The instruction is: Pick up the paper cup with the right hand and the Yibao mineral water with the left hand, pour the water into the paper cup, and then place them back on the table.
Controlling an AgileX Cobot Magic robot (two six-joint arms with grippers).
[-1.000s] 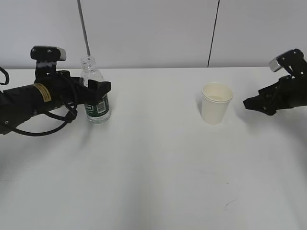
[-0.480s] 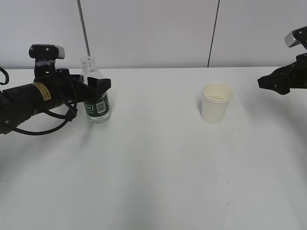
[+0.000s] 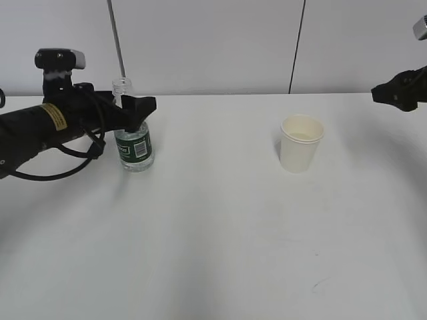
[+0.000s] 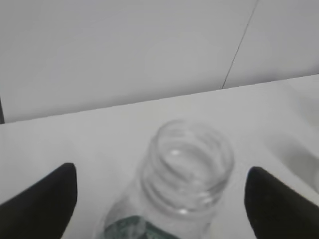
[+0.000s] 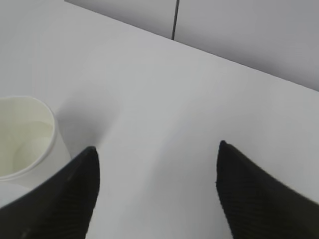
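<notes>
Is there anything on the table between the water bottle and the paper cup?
No. In the exterior view, only bare table separates the bottle from the cup.

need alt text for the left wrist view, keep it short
Close-up from above of the capless Yibao mineral water bottle standing on the white table, between the two dark fingertips of the open left hand, which do not touch it. A plain grey wall fills the background.

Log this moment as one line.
bottle: upright on table | cup: upright, free | left tool: open around bottle | right tool: open, clear
</notes>
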